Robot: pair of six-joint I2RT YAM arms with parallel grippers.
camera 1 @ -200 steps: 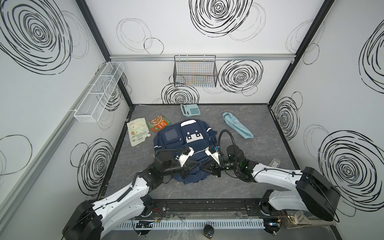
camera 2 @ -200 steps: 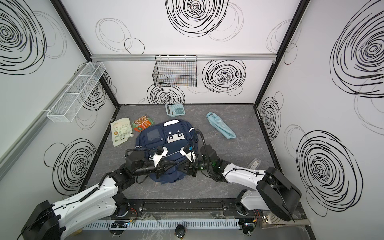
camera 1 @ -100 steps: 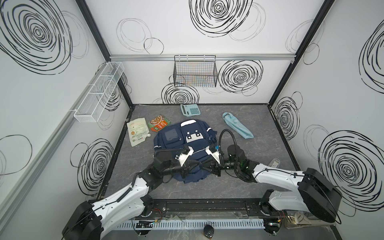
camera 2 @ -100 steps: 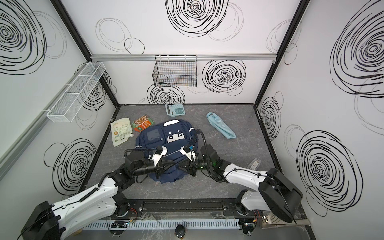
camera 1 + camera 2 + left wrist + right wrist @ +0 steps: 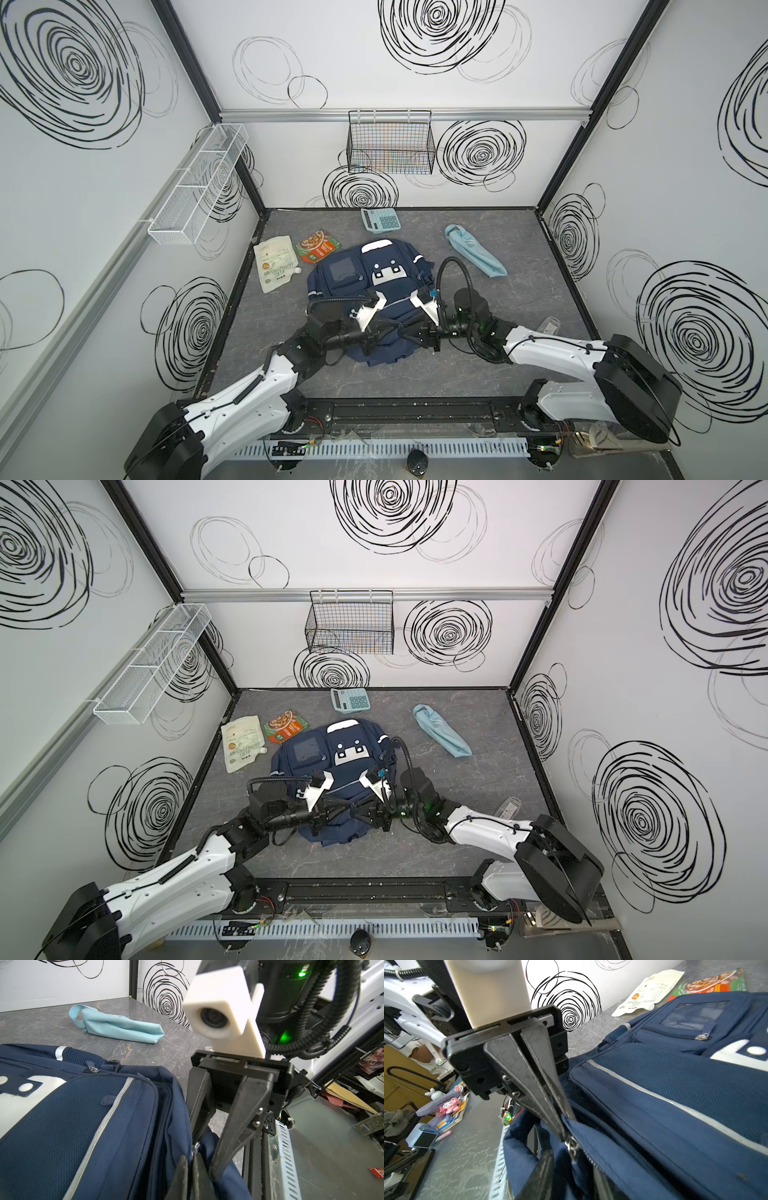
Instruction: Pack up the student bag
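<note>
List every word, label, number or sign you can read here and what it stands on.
Nothing can be read for certain.
On the white pouch: printed lines and an orange round mark, too blurred.
On the food packet: print too blurred.
On the calculator: key markings too small.
On the student bag: no lettering seen.

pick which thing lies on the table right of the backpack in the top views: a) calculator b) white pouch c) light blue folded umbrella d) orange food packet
c: in both top views the light blue folded umbrella lies apart from the student bag, on its right.
</note>
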